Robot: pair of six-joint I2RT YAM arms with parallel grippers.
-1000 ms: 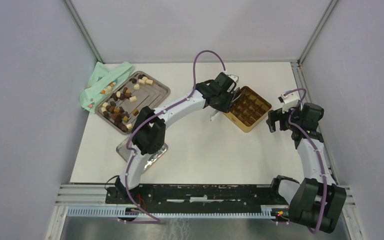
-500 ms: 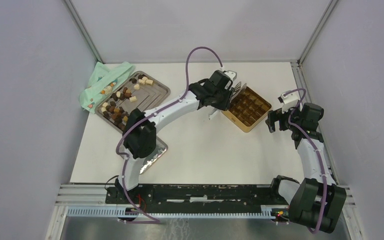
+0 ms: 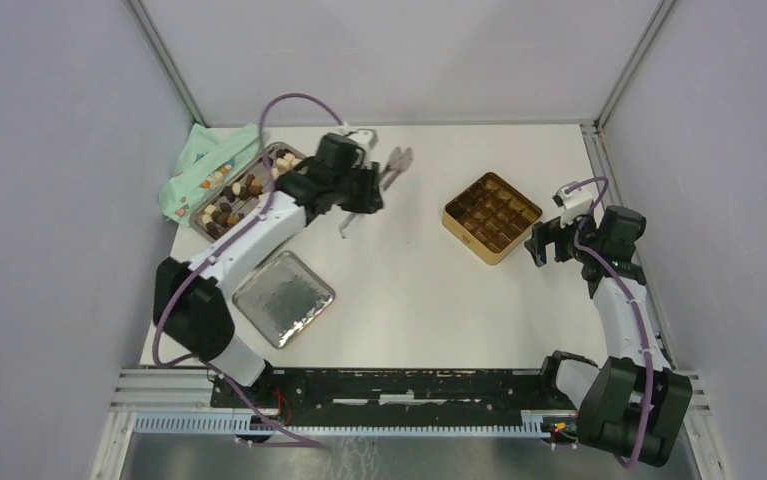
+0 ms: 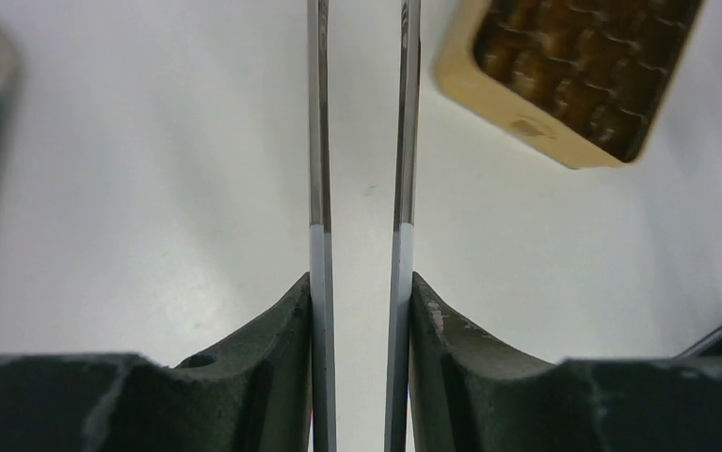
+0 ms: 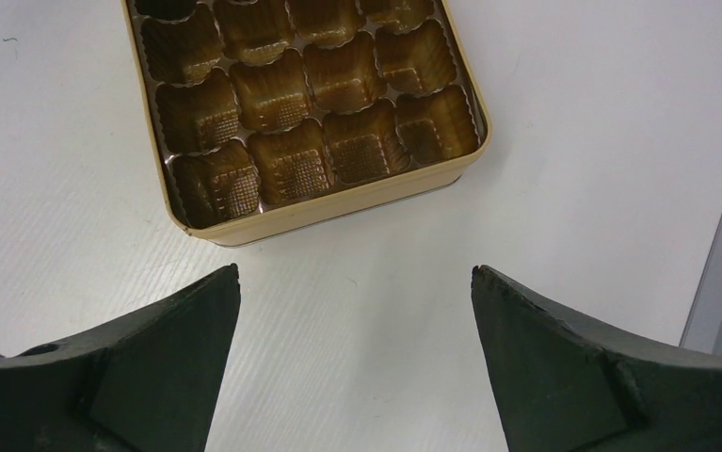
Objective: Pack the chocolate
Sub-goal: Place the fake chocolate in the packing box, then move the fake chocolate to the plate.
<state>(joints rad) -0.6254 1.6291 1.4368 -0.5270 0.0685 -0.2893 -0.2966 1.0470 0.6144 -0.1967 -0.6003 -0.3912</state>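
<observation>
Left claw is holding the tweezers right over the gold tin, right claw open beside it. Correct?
No. The left claw holding the tweezers is over the table, between the chocolate and the gold tin, not over the tin; the top external view shows this. The right claw is open beside the tin.

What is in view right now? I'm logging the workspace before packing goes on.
chocolate: many, dark brown, light brown, cream; on far tray
far tray: one, shiny metal; far left
near tray: one, shiny metal; near left
bag: one, mint green; beside far tray
tin: one, gold; right of centre
tongs: one, metal; in left gripper
table: one, white
left gripper: black, shut on tongs
right gripper: black, open, facing tin
</observation>
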